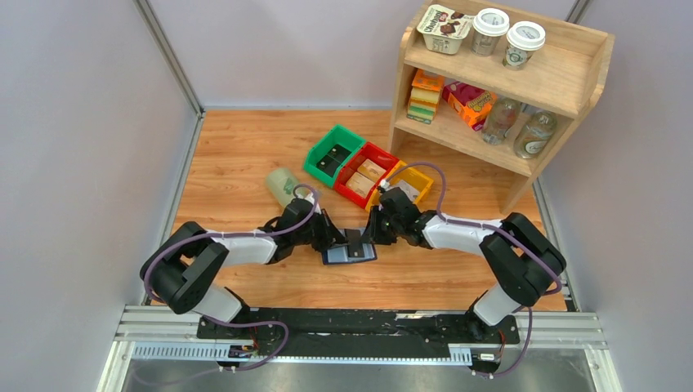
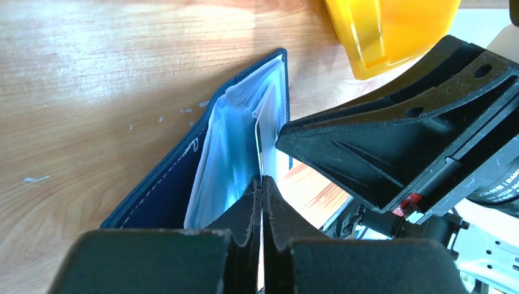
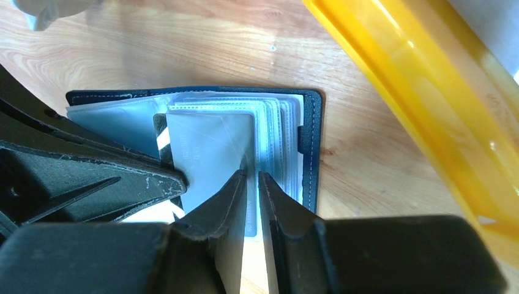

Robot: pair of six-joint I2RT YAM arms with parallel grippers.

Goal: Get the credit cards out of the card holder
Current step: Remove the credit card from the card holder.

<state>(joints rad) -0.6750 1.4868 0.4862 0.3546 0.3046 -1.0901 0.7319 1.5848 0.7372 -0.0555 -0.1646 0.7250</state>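
Observation:
The navy card holder (image 1: 359, 255) lies open on the wooden table between both arms, one leaf raised. Its pale clear sleeves (image 2: 229, 153) fan out. My left gripper (image 1: 342, 238) is shut, its tips (image 2: 262, 180) pinching the edge of a thin pale sleeve. A grey-blue credit card (image 3: 211, 147) sticks partly out of the sleeves of the holder (image 3: 315, 141). My right gripper (image 1: 369, 233) faces the left one. In its wrist view the jaws (image 3: 253, 174) stand a narrow gap apart over the card's lower right corner, beside the left gripper's finger (image 3: 122, 177).
Green (image 1: 331, 153), red (image 1: 365, 173) and yellow (image 1: 402, 184) bins stand just behind the grippers; the yellow one is close by in the right wrist view (image 3: 428, 104). A pale green cup (image 1: 283, 186) lies on its side at the left. A wooden shelf (image 1: 498, 82) stands at the back right.

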